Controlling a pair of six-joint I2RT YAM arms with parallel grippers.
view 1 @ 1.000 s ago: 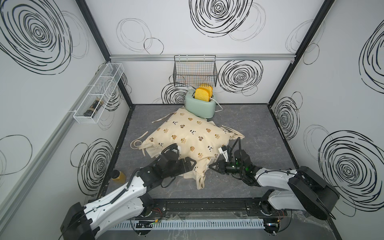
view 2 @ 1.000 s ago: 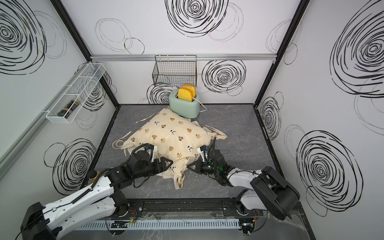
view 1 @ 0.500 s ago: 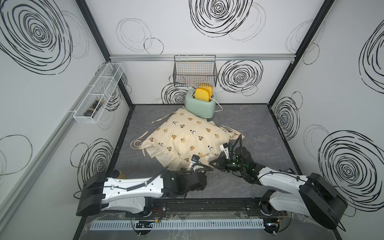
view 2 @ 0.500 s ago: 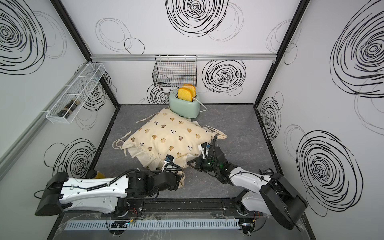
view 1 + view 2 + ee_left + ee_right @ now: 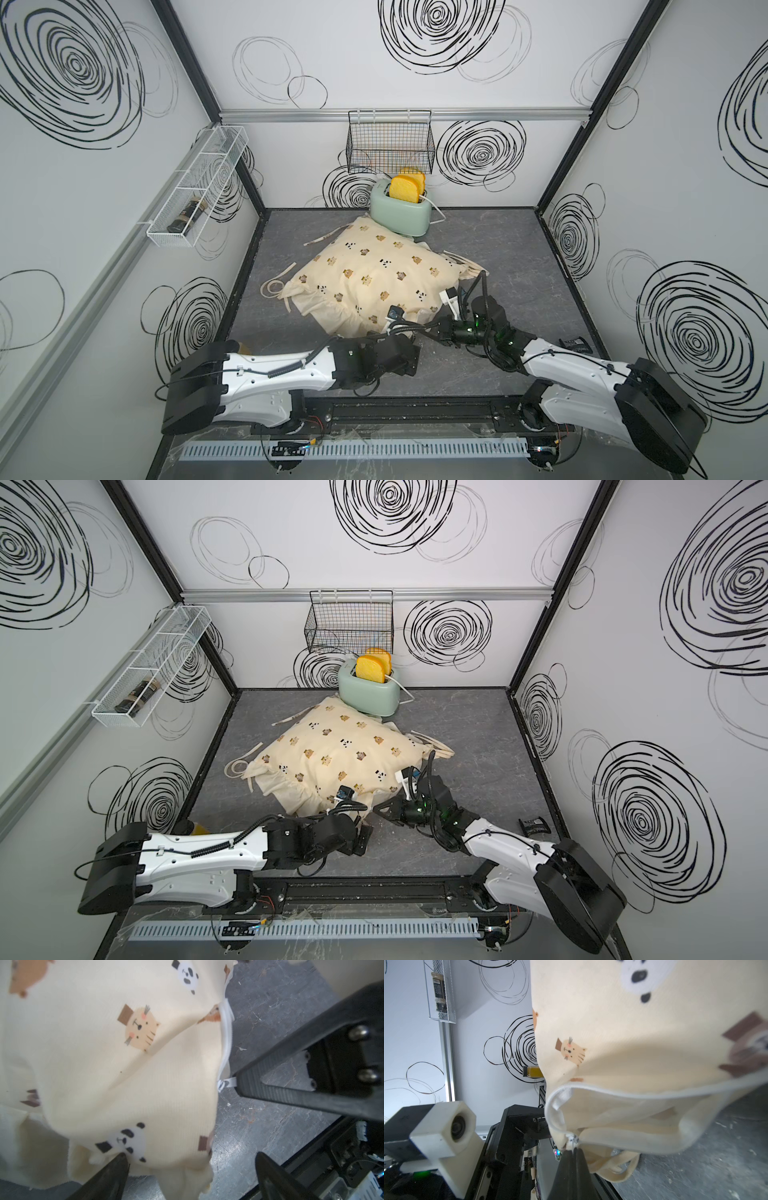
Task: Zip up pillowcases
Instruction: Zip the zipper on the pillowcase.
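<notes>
The cream pillowcase, printed with small bears and pandas, lies plump on the grey tabletop directly in front of the mint toaster, its far corner reaching the toaster's base. Both arms meet at the pillowcase corner farthest from the toaster. There the right end effector is pinched closed on the white zipper pull, and the seam beyond it gapes, unzipped. The left end effector stands wide open and grips nothing; one of its fingers touches the fabric by a panda print. Loose cream ties hang under the open seam.
</notes>
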